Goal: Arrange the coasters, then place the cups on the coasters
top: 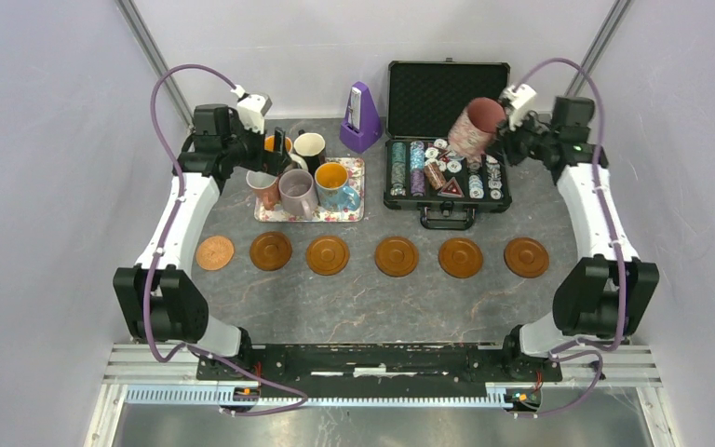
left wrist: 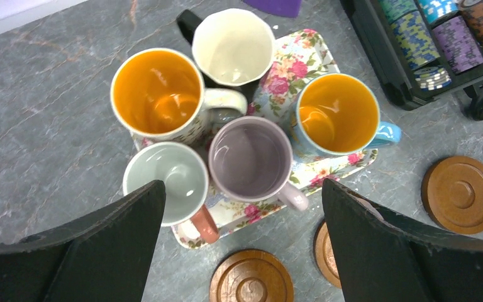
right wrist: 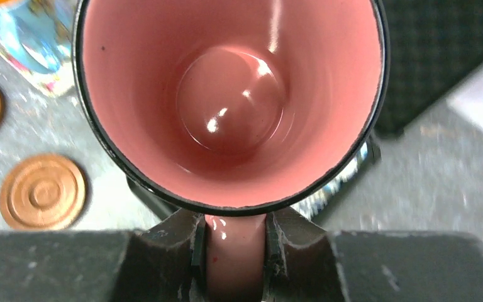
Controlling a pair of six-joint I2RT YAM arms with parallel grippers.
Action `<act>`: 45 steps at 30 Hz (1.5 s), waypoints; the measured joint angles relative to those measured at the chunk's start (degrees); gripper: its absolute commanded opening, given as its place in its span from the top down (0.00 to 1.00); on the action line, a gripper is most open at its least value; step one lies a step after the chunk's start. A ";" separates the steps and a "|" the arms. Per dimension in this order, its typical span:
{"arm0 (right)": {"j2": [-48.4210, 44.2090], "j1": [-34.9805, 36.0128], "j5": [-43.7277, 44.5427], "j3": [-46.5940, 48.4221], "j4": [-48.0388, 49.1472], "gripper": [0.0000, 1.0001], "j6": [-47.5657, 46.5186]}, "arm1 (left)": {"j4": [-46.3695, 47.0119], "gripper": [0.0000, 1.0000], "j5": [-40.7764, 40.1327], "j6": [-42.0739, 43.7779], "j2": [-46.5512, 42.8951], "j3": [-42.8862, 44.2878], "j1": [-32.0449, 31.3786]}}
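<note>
Over the open chip case, right gripper pinches the pink mug by its handle; metronome alongside; left gripper gapes wide above five mugs crowding the tray.

Bright, even overhead light, soft shadows. Glare spots gleam inside the pink cup; the tabletop behind it blurs.

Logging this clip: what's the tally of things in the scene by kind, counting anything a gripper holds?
Coasters: 6
Tray: 1
Mugs: 6 (5 on the tray, 1 held in the right gripper)
Metronome: 1
Poker chip case: 1
Total: 15
</note>
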 measured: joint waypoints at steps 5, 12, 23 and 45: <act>-3.32 -11.82 -2.95 -6.34 -9.03 1.00 -8.09 | -0.39 0.00 -0.85 0.04 2.01 1.95 -3.85; -6.40 -30.03 -4.87 -14.86 -21.81 1.00 -25.66 | -1.77 0.00 -2.47 0.02 4.48 6.01 -6.69; -14.62 -41.77 -6.49 -31.82 -24.96 1.00 -44.78 | -1.77 0.00 -6.14 -0.07 4.48 5.86 -8.52; -15.89 -43.98 -7.48 -40.17 -17.73 1.00 -50.27 | -1.81 0.00 -10.93 -0.02 4.31 3.69 -9.11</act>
